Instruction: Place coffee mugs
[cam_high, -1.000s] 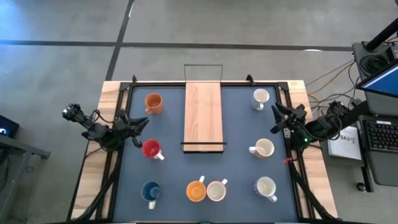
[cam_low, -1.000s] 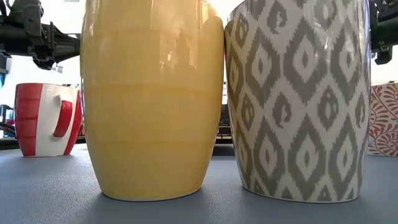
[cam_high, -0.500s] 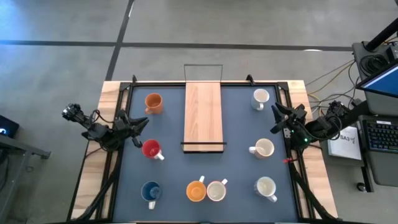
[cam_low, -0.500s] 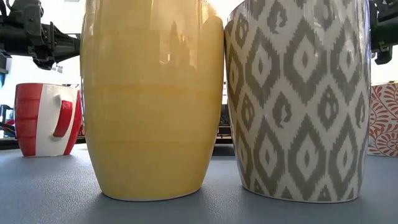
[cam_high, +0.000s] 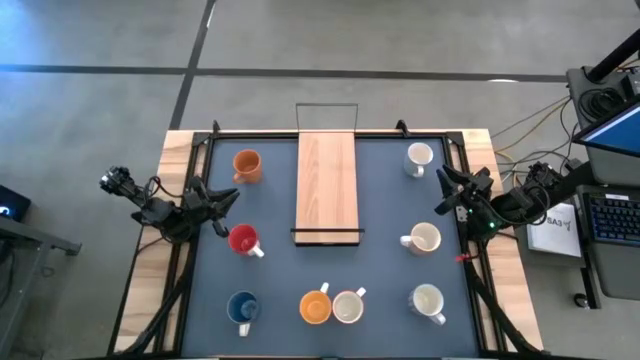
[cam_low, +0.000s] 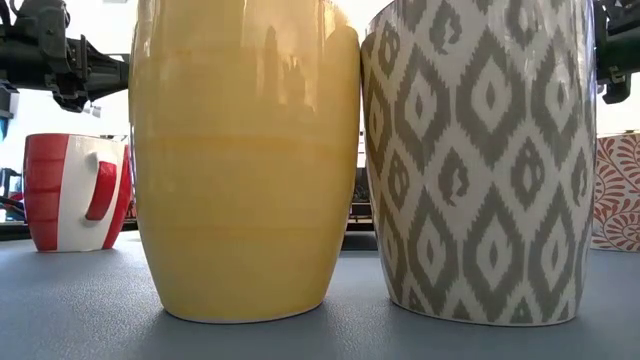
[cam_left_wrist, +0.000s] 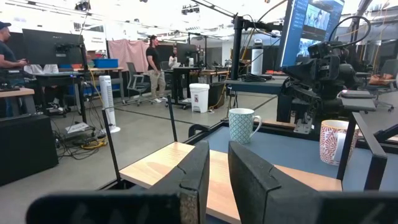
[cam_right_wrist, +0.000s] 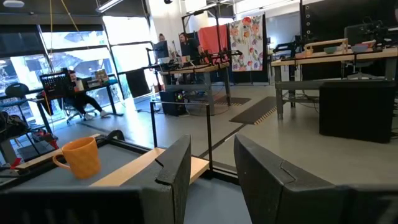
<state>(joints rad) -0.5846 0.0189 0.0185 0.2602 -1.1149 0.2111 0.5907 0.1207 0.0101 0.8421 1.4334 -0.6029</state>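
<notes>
The left gripper (cam_high: 222, 205) hangs at the left edge of the table with its fingers a little apart and nothing between them, and the orange mug stands just beside its tip, nearer than any other mug. The red mug is a little farther, toward the near side. The right gripper (cam_high: 447, 192), also slightly apart and empty, waits at the right edge, between two white mugs (cam_high: 419, 157); I judge the right arm moves first.
</notes>
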